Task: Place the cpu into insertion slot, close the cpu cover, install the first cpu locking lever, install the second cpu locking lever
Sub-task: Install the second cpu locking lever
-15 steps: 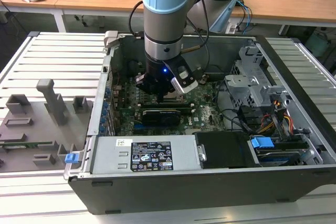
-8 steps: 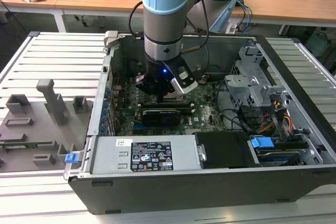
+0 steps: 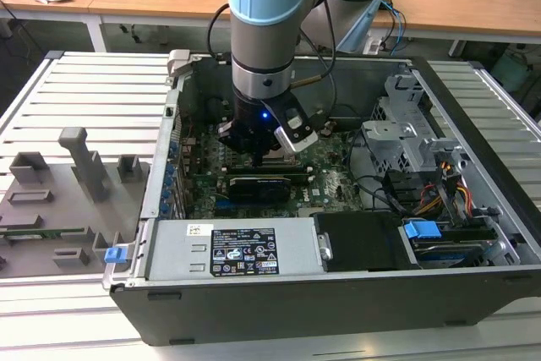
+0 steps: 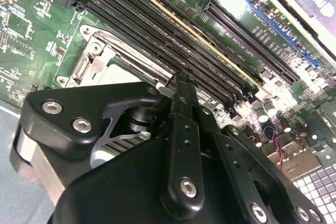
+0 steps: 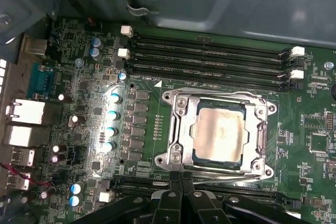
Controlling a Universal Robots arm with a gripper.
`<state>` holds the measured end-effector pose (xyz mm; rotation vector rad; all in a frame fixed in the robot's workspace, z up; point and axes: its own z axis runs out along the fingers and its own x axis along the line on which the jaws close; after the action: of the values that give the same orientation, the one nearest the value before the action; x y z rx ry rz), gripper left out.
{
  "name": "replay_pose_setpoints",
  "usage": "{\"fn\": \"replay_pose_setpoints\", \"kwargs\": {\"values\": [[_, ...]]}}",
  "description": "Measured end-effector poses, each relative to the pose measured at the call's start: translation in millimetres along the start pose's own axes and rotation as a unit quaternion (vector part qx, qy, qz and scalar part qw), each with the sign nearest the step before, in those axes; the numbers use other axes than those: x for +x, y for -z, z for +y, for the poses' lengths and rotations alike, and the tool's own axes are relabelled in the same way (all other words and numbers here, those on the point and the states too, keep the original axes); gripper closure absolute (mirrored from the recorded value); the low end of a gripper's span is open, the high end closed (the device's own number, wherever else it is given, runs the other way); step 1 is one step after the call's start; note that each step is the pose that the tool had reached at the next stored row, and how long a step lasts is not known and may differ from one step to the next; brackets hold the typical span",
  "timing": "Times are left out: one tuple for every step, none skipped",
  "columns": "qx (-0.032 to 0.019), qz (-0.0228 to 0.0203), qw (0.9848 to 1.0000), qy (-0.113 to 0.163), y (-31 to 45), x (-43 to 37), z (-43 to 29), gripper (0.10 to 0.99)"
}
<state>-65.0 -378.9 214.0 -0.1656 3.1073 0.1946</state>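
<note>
The cpu (image 5: 218, 137) sits in the insertion slot (image 5: 178, 153) under the cpu cover (image 5: 261, 129); I see my hand (image 5: 181, 182) pinched narrow, empty, at its edge.

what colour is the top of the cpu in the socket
Pale silver-grey, slightly tarnished; the cpu shows best in the first wrist view.

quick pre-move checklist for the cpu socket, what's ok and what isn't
1. cpu seated flat in the insertion slot: ok.
2. cpu cover down around the chip: ok, it looks closed in the first wrist view.
3. Locking levers latched: cannot tell.
4. gripper at the socket's edge beside the memory slots: ok.
5. Gripper empty: ok, fingertips together with nothing between them.
</note>
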Motion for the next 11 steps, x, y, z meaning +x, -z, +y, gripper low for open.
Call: {"fn": "replay_pose_setpoints", "kwargs": {"values": [[0.0, 0.0, 1.0, 0.0, -0.5, 0.2, -0.1, 0.976], [0.0, 0.0, 1.0, 0.0, -0.6, 0.2, -0.1, 0.976], [0.0, 0.0, 1.0, 0.0, -0.7, 0.2, -0.1, 0.976], [0.0, 0.0, 1.0, 0.0, -0.9, 0.3, -0.2, 0.976], [-0.0003, -0.0001, 1.0, 0.0, -1.4, 0.3, -0.4, 0.976], [-0.0004, -0.0001, 1.0, 0.0, -1.5, 0.3, -1.1, 0.976], [-0.0006, -0.0001, 1.0, 0.0, -1.5, 0.4, -1.8, 0.976], [-0.001, -0.0001, 1.0, 0.0, -1.4, 0.5, -2.8, 0.976], [-0.0014, -0.0002, 1.0, 0.0, -1.3, 0.6, -3.9, 0.976], [-0.0015, -0.0002, 1.0, 0.0, -1.2, 0.7, -4.5, 0.976], [-0.0019, -0.0002, 1.0, 0.0, -1.1, 0.8, -5.3, 0.976]]}}
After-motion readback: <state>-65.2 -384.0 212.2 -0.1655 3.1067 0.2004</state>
